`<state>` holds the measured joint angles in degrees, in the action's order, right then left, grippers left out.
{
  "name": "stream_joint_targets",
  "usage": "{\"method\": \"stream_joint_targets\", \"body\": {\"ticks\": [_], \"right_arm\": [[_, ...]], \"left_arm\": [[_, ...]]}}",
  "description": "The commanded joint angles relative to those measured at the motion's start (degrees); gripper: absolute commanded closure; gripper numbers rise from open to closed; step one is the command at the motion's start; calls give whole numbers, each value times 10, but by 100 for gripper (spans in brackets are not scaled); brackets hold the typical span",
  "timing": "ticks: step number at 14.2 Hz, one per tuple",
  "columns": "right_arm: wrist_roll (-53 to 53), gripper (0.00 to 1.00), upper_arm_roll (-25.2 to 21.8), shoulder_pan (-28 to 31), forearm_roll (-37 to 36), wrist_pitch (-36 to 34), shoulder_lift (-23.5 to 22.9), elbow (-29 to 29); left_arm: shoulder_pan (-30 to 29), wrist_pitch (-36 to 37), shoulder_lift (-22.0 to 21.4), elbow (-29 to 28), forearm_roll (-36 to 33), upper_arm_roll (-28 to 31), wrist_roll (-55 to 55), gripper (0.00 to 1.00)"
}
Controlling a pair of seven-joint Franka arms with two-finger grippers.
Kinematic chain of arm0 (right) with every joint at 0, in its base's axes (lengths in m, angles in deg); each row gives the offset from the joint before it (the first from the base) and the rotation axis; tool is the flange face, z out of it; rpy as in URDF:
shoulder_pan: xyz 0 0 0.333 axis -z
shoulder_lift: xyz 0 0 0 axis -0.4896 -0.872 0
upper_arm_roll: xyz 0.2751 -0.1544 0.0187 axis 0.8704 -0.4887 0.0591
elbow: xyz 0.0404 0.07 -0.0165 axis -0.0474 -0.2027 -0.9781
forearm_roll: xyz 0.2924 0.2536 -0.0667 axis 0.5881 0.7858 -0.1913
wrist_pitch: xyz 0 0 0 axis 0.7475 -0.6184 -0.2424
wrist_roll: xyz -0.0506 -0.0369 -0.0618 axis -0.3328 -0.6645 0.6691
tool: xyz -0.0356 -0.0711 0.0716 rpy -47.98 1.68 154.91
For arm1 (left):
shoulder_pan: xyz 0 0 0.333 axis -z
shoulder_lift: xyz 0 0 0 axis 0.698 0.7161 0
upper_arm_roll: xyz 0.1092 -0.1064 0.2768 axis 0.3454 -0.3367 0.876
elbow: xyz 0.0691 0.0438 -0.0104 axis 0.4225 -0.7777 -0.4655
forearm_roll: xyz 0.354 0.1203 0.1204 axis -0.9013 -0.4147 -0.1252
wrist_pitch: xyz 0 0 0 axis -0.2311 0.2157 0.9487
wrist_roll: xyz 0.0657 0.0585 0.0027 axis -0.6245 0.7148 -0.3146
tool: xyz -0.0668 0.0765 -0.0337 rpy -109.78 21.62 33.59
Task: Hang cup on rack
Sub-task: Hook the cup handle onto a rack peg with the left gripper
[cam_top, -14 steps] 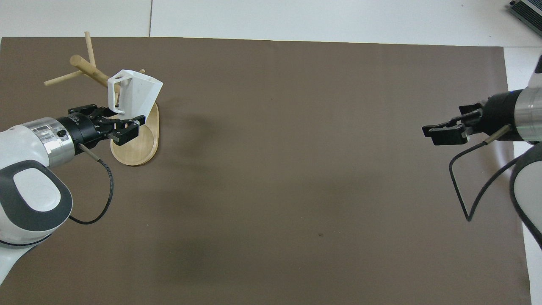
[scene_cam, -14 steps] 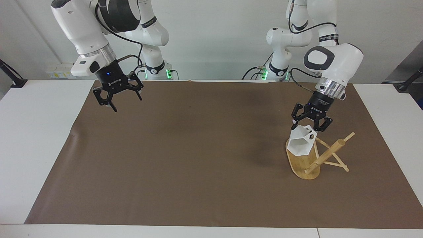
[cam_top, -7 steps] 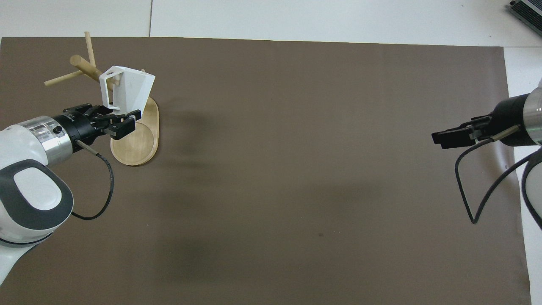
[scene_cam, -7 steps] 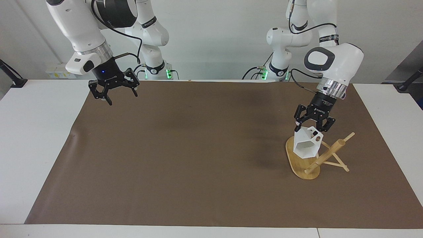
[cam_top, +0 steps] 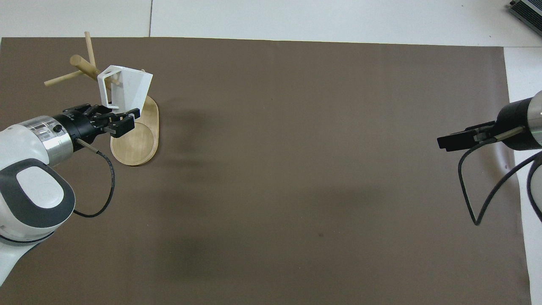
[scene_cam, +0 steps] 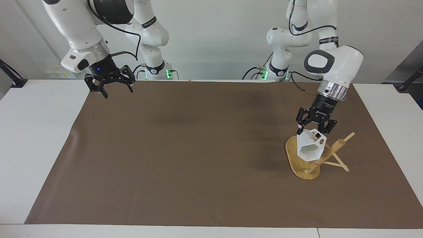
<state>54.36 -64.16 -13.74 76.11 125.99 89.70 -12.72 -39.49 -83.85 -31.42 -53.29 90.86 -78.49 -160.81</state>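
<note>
1. Brown mat (scene_cam: 198,158) spread over the white surface (scene_cam: 36,138).
2. Light bamboo rack (scene_cam: 305,165) with oval base, at the left arm's end of the mat.
3. Small white faceted cup (scene_cam: 309,148) held tilted over the rack's base, against the leaning post.
4. Left tool (scene_cam: 314,129) clamped on the cup's handle end.
5. Right tool (scene_cam: 114,92) raised over the mat's edge, fingers apart, drawing back.

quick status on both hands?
Left hand: shut on the cup, over the rack.
Right hand: open, empty, drawing back over the mat's right-hand edge.
</note>
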Motion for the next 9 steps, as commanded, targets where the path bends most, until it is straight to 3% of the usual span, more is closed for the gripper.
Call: {"method": "stream_joint_targets", "body": {"ticks": [1,2,3,9], "right_arm": [[11,0,-5,5,-21,-34,-9,29],[11,0,-5,5,-21,-41,-9,31],[11,0,-6,5,-22,-43,-8,31],[10,0,-17,5,-45,-52,-6,34]], "left_arm": [[-5,-11,6,4,-8,-3,-12,100],[-5,-12,6,6,-9,-3,-9,47],[-5,-11,9,9,-9,-2,-10,0],[-23,29,-5,25,-40,6,-11,0]]}}
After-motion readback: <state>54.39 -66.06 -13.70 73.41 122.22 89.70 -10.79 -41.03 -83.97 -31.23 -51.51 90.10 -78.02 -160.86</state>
